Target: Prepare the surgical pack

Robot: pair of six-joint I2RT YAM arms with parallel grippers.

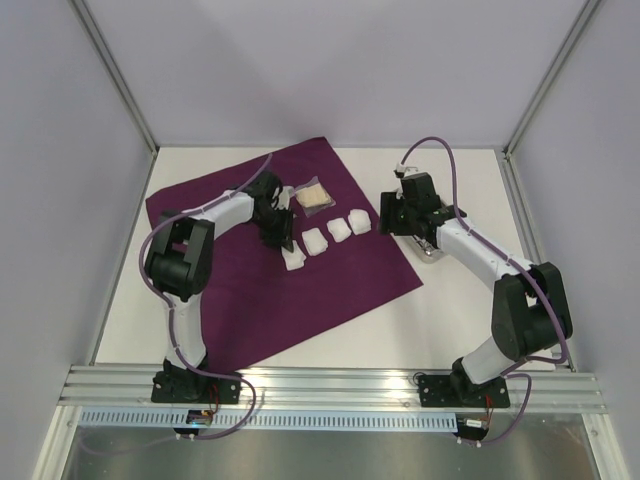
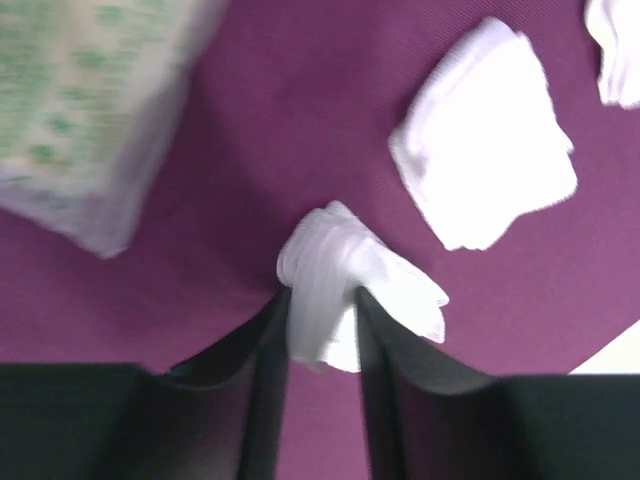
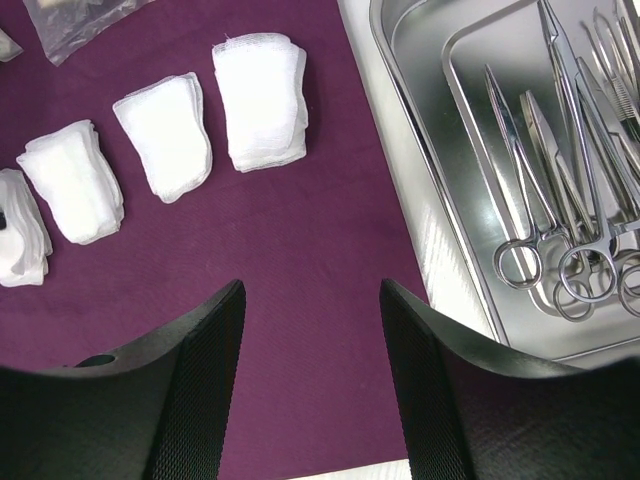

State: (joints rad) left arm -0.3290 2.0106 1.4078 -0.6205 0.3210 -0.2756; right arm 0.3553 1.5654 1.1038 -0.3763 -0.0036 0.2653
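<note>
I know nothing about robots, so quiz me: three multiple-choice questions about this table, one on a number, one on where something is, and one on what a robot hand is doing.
1. How many white gauze pads lie on the purple cloth?
A two; B seven; C four.

2. Where do the steel instruments lie?
A spread on the cloth; B in the metal tray; C in a clear bag.

3. How is the right gripper?
A open, with nothing between its fingers; B clamped on scissors; C clamped on a pad.

Answers:
1. C: the top view shows a row of four.
2. B: the right wrist view shows them inside the tray, beside the cloth.
3. A: its fingers stand apart over bare cloth.
</note>
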